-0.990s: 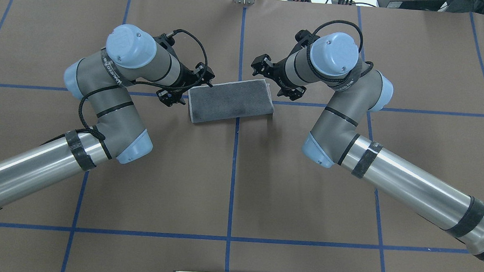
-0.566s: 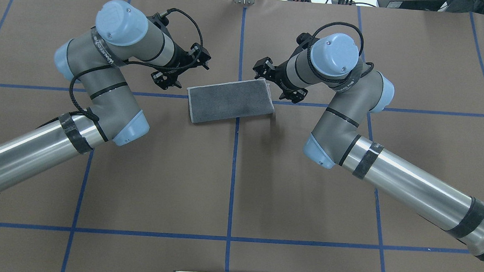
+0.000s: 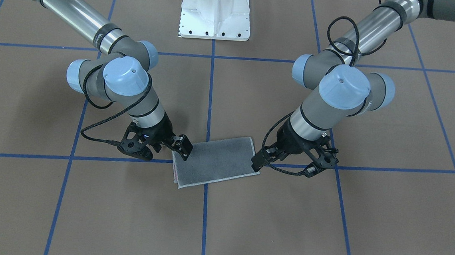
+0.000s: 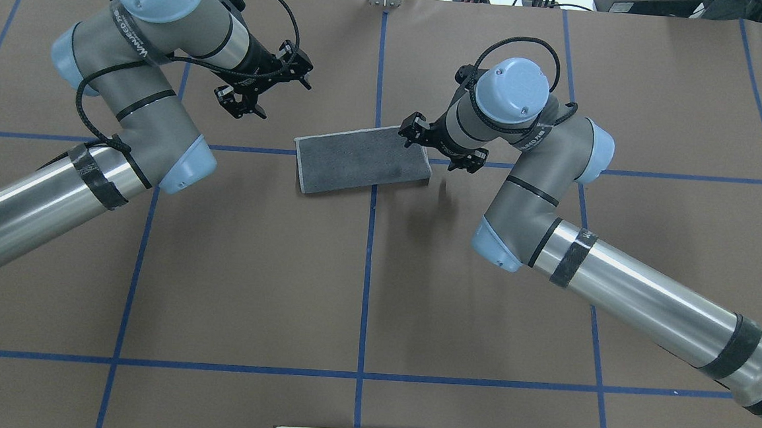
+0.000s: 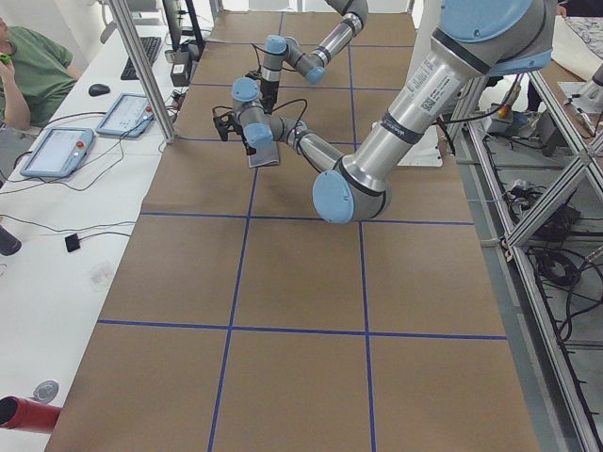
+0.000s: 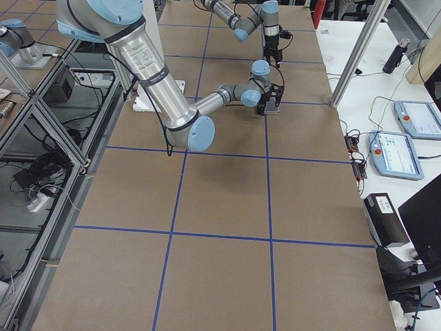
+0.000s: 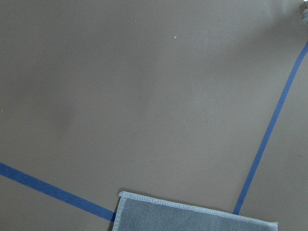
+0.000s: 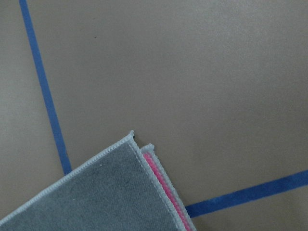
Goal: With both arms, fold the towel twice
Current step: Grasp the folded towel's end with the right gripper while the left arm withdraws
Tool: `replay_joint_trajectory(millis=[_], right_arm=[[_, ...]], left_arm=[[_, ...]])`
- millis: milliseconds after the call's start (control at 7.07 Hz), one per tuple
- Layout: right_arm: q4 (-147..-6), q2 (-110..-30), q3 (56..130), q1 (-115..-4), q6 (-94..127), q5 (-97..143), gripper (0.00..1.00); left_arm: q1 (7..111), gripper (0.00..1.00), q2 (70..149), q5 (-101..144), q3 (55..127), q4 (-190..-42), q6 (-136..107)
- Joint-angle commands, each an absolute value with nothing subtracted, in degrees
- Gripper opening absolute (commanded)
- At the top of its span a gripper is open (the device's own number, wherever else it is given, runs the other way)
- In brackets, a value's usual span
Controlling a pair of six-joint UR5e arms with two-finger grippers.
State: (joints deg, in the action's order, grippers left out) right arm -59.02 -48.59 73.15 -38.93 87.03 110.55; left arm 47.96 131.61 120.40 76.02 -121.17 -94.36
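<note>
The towel (image 4: 363, 160) lies folded in half on the brown table, grey face up, slightly askew on a blue line crossing. It also shows in the front view (image 3: 215, 162). The right wrist view shows its corner (image 8: 96, 192) with a pink layer peeking between the grey edges. The left wrist view shows its edge (image 7: 192, 219) at the bottom. My left gripper (image 4: 264, 86) is open, empty, raised and apart from the towel's left end. My right gripper (image 4: 439, 145) is open and empty, with one finger over the towel's far right corner.
The white pedestal base (image 3: 215, 14) stands at the robot's side of the table. Blue tape lines (image 4: 367, 273) grid the brown mat. In the left side view an operator (image 5: 28, 66) sits at a bench with tablets and a frame post (image 5: 141, 66).
My left gripper has lifted and drawn back from the towel's left end toward the far left. My right gripper has shifted slightly nearer over the towel's right end. The towel has not moved.
</note>
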Motion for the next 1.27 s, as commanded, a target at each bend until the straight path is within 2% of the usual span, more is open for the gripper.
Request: replay_joint_trajectory(millis=[0, 566, 707, 849, 1132], right_arm=[[-59.2, -48.7, 73.1, -37.7, 84.7, 110.6, 0.88], [-59.1, -49.3, 73.1, -36.9, 84.7, 110.5, 0.55], [-58.9, -49.6, 73.1, -37.0, 84.6, 110.6, 0.41], [-58.9, -49.8, 73.2, -37.1, 84.6, 110.6, 0.23], [-58.9, -49.8, 73.6, -37.8, 84.6, 110.8, 0.11]], left_arm=[[48.4, 1.0, 131.5, 120.6, 76.0, -121.2, -94.0], [48.5, 1.0, 131.5, 120.6, 76.0, -121.2, -94.0], [48.6, 1.0, 131.5, 120.7, 76.0, -121.2, -94.0], [48.7, 1.0, 131.5, 120.7, 76.1, -121.2, -94.0], [49.0, 1.0, 131.5, 120.7, 76.2, -121.2, -94.0]])
